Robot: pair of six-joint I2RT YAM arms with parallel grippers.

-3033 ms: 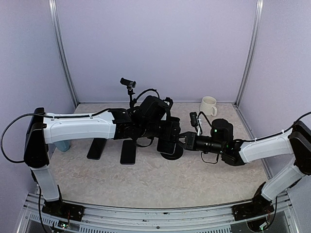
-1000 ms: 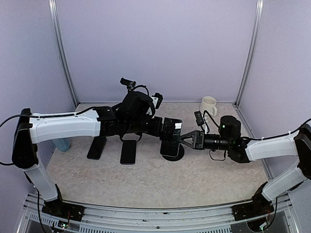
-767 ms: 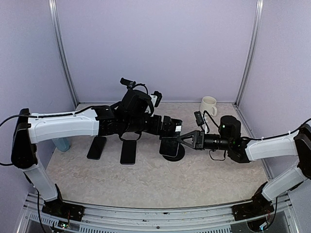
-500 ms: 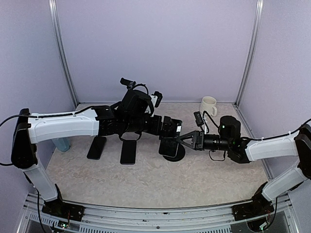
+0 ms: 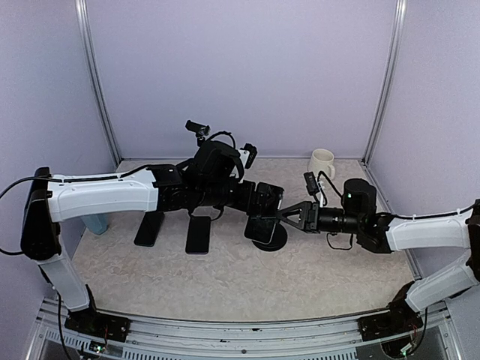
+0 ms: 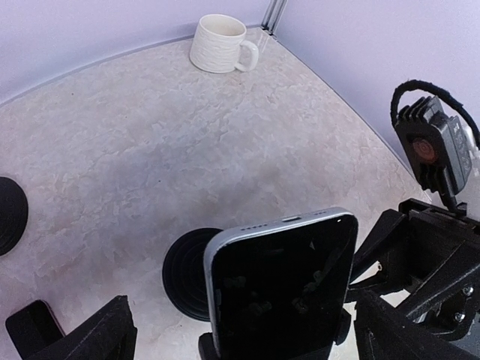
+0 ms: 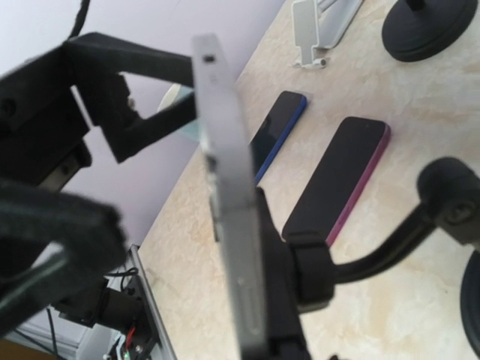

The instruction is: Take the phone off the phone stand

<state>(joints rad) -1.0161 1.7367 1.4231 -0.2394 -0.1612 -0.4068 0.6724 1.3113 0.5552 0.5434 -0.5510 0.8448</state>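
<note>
Left wrist view cuts off one black silver-edged phone [image 6: 281,289] between wide left gripper [image 6: 240,322] fingers [image 6: 82,337]; right gripper [image 5: 282,218] grip unclear

- Table [image 5: 225,281]: pale, marbled top.
- Phone stand [image 5: 276,239]: its round black base sits near the table's centre.
- Two phones lie flat, side by side, left of that base: the pink-edged phone [image 5: 198,234] closer to it, the blue-edged phone [image 5: 149,229] further left.
- White mug [image 5: 322,163]: upright, far right.
- Light blue object [image 5: 97,223]: at the left edge, partly hidden.
</note>
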